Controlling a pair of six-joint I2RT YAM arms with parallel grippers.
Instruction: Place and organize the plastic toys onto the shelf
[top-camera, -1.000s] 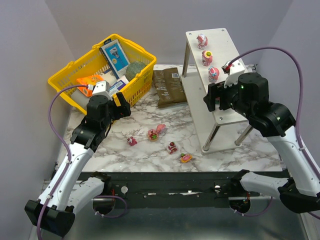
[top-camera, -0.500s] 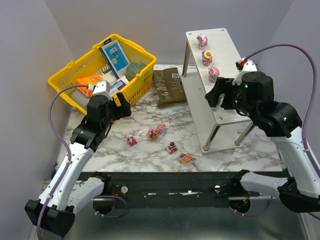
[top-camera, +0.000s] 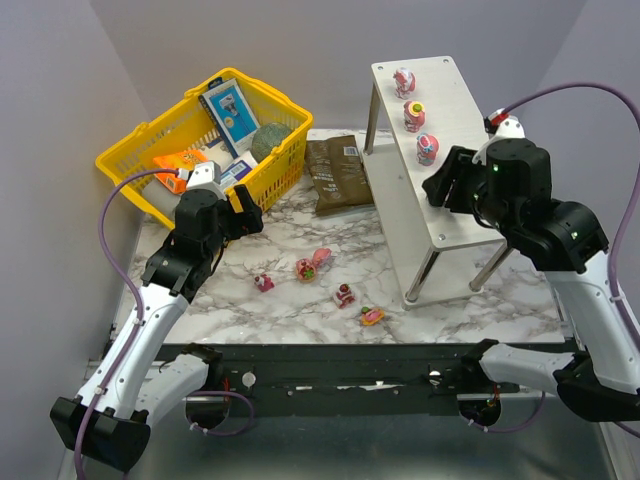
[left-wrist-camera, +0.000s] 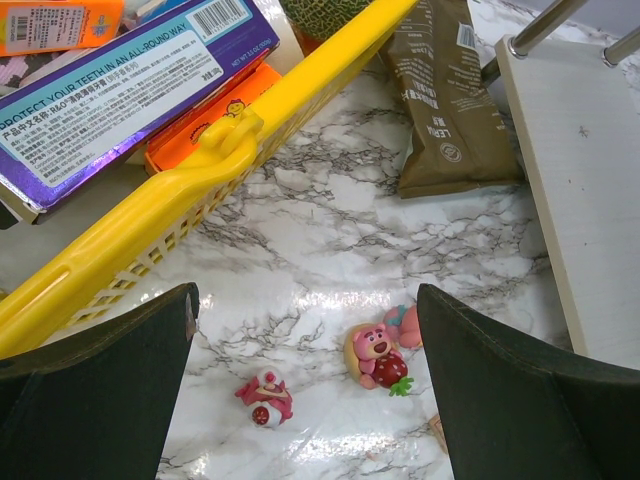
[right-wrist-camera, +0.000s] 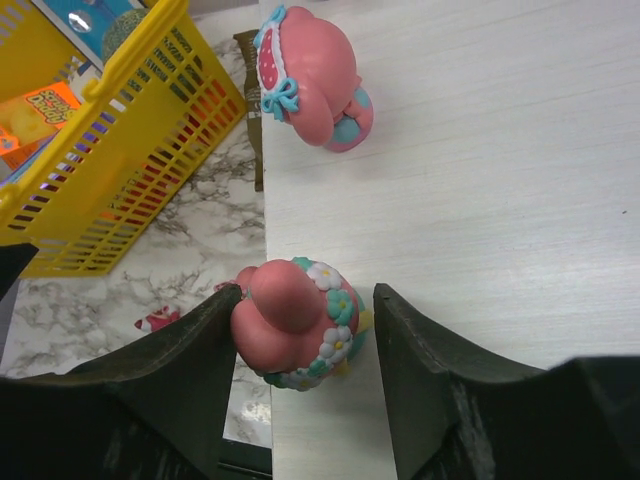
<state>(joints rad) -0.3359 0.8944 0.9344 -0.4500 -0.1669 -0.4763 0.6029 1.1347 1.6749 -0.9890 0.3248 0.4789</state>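
Note:
Three pink plastic toys (top-camera: 414, 115) stand in a row along the left edge of the shelf's (top-camera: 452, 100) top board. My right gripper (top-camera: 437, 186) hovers just right of the nearest one. In the right wrist view its fingers flank a pink toy with a flower wreath (right-wrist-camera: 295, 325). The left finger (right-wrist-camera: 190, 350) is at the toy's side and a gap shows on the right, so the right gripper (right-wrist-camera: 305, 335) is open. Several more toys (top-camera: 313, 264) lie on the marble table. My left gripper (left-wrist-camera: 307, 300) hangs wide open above a red-white toy (left-wrist-camera: 266, 397) and a strawberry bear (left-wrist-camera: 375, 355).
A yellow basket (top-camera: 128, 152) of grocery boxes stands at the back left, close beside my left gripper. A brown packet (top-camera: 337, 172) lies between the basket and the shelf. The shelf's lower board (left-wrist-camera: 590, 200) and thin legs (top-camera: 421, 275) stand right of the loose toys.
My right gripper has drawn back up and to the right, away from the shelf's near-left corner, and its jaws have narrowed. The left arm and the toys have not moved.

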